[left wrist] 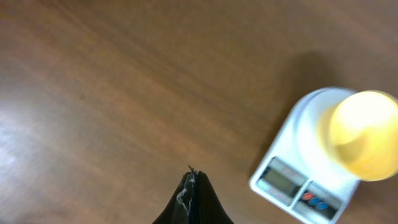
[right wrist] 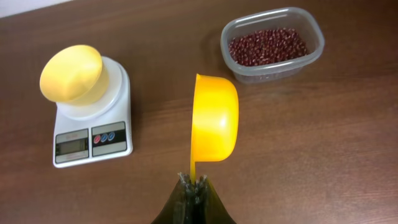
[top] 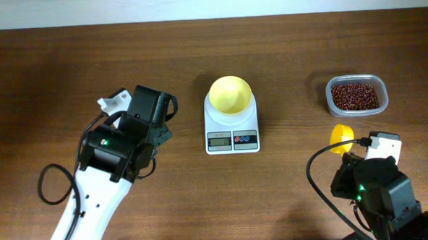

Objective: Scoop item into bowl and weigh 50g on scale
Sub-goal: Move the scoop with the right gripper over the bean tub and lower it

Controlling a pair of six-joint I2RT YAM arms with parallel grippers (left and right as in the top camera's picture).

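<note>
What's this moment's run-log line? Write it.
left gripper shut, empty | right gripper shut on scoop | bowl on scale | beans in container

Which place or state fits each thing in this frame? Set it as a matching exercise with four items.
Things:
1. bowl
2. beans
3. scoop
4. left fingers

Places or states:
A. in the clear container
B. shut, holding nothing
C. on the scale
D. held by its handle in the right fingers

Pairs: 1-C, 2-A, 3-D, 4-B
</note>
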